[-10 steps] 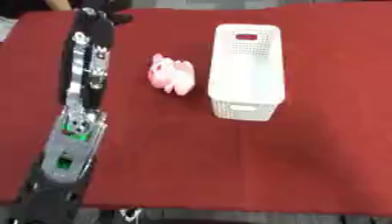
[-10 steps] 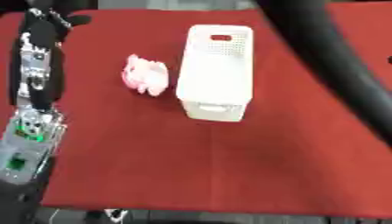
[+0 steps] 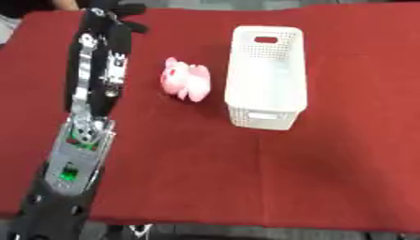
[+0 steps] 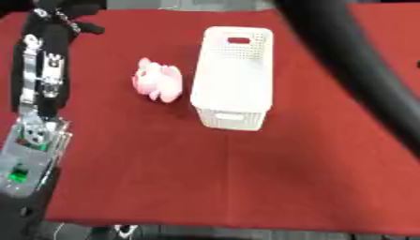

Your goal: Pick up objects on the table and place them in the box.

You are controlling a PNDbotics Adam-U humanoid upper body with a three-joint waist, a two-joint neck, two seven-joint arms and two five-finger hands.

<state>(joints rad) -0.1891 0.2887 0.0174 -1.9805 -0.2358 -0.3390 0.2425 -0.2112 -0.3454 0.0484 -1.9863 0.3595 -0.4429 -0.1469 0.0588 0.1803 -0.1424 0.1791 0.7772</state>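
Main risk from here, as I judged it: the pink soft toy [image 3: 185, 83] lay on the red table [image 3: 328, 168] just beside the left wall of the white box [image 3: 266, 75], with only a narrow strip of cloth between them. A hand coming down on it would have little room on the box side, so the fingers could strike the perforated wall, shove the light box askew, or pin the toy against it rather than close round it. The toy looked soft and lumpy; a pinch on one edge might let it slump out over the rim instead of dropping inside. The left arm ran up the left of the table, and the left hand [image 3: 115, 16] sat at the far edge, well apart from the toy and touching neither toy nor box. It held nothing that I could see. Its fingers [image 3: 135, 26] were dark against the red cloth; I could not tell how far they were spread or curled. The right hand did not show; only a dark band, probably that arm, crossed the right eye view. The box appeared empty.
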